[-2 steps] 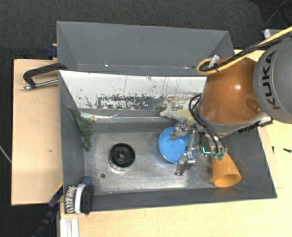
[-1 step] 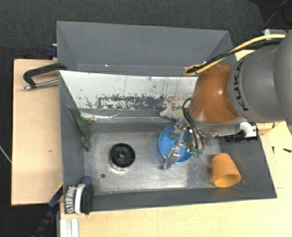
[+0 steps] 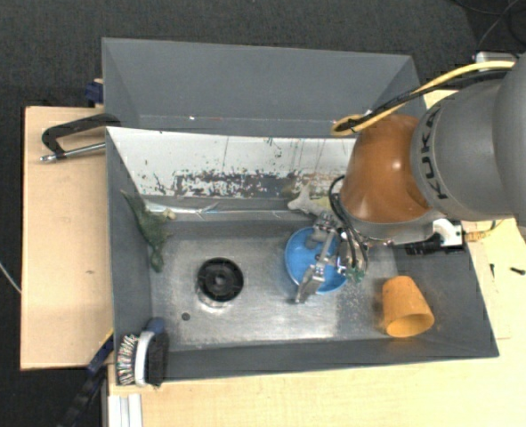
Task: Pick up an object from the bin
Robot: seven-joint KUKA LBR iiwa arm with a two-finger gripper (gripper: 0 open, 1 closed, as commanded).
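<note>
Bright light — glare whitens the bin (image 3: 227, 154) along its back wall, its floor duller, shadows soft.

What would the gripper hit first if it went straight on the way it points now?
Most likely the blue round plastic dish, lying right under the gripper near the middle of the grey metal bin. Depth is unclear, so it may already be touching.

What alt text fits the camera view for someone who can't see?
The robot's hand is over a blue round dish in a grey bin. An orange cup, a black disc and a green toy lizard lie elsewhere.
</note>
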